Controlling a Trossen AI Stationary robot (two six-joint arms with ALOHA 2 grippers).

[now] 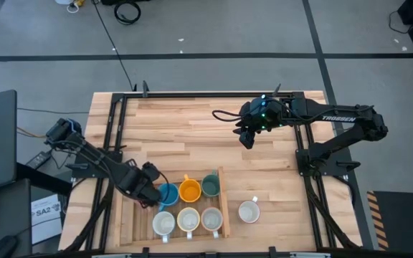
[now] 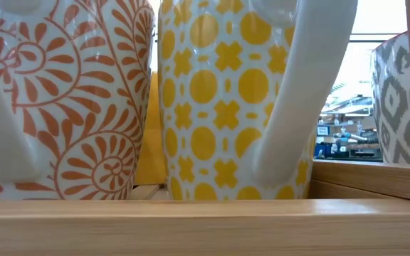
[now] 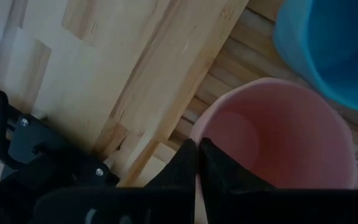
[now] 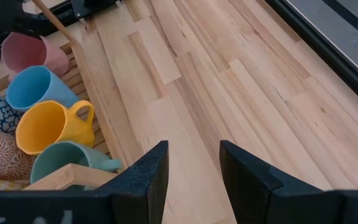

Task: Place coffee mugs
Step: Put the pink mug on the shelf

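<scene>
Gripping the rim of the pink mug [image 3: 278, 134], the left gripper [image 1: 148, 188] sat at the lower left of the high view, its fingers [image 3: 185, 163] pinched on the mug's wall at the left end of the wooden tray [image 1: 225, 208]. Just right of it stood the blue mug [image 1: 168, 193], the orange mug [image 1: 189, 190] and the dark green mug [image 1: 211, 185], with three pale mugs [image 1: 188, 220] in the row below. Another white mug [image 1: 248, 211] stood outside the tray, lower right of centre. The right gripper [image 1: 247, 137] hovered at upper right of centre, fingers apart and empty.
</scene>
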